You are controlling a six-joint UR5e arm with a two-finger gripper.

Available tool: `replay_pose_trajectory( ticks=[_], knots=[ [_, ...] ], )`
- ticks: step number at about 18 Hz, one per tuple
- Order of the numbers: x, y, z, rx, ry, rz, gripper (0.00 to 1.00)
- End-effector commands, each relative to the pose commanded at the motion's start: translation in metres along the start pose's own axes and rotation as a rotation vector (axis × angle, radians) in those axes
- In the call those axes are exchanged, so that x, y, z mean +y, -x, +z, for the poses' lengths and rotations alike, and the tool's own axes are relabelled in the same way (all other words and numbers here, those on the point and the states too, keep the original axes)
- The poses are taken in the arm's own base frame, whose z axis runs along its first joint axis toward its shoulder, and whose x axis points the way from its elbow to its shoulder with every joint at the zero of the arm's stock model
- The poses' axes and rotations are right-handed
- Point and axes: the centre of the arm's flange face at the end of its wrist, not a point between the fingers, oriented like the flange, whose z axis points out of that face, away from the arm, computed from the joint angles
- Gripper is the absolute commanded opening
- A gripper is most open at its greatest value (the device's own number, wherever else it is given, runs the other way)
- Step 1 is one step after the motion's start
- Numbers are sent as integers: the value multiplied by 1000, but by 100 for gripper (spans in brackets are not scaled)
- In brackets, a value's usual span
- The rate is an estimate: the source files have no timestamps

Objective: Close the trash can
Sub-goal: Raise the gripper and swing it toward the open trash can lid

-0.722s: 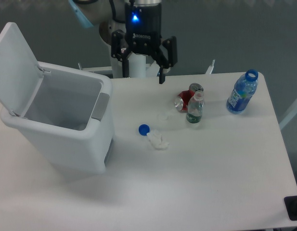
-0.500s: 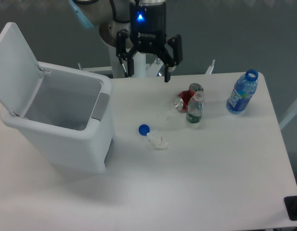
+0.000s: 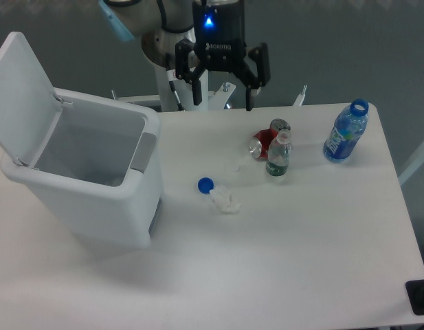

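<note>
From my seat at the remote station, the trash can [image 3: 95, 175] sits at about 9 o'clock on the white table [image 3: 301, 261], a large white bin with rounded corners, standing near the left edge. Its flat lid [image 3: 23, 93] is up, hinged along the far-left side and leaning back toward 10 o'clock, so I see straight into the pale interior. A grey tab [image 3: 144, 152] shows on the wall facing the table's middle. The gripper [image 3: 222, 104] hangs at 12 o'clock, above the table's far edge, well apart from the bin and touching nothing I can see. Its two black fingers [image 3: 250, 103] are spread wide with only air between them; it has hold of nothing. A blue light glows on the wrist housing above. Near the table's centre, at roughly 1 o'clock from the middle, a red can [image 3: 264, 143] lies on its side with a small green-labelled bottle [image 3: 278, 157] standing upright just beside it, touching or nearly so; I cannot tell which. A larger blue bottle [image 3: 346, 134] stands capped toward 2 o'clock, near the right edge. Just beside the bin's right wall, a loose blue cap [image 3: 205, 184] rests on the table, and a crumpled white scrap [image 3: 225, 200] lies next to it at its 4 o'clock.
</note>
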Motion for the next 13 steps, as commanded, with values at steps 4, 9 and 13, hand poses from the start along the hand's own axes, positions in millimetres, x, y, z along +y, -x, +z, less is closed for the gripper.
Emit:
replay_pose_trajectory(
  ticks=[4, 9, 13],
  knots=[
    [0, -4, -2, 4, 1, 2, 100],
    [-4, -15, -17, -1, -24, -7, 100],
    [-1, -32, -30, 17, -22, -9, 100]
  ],
)
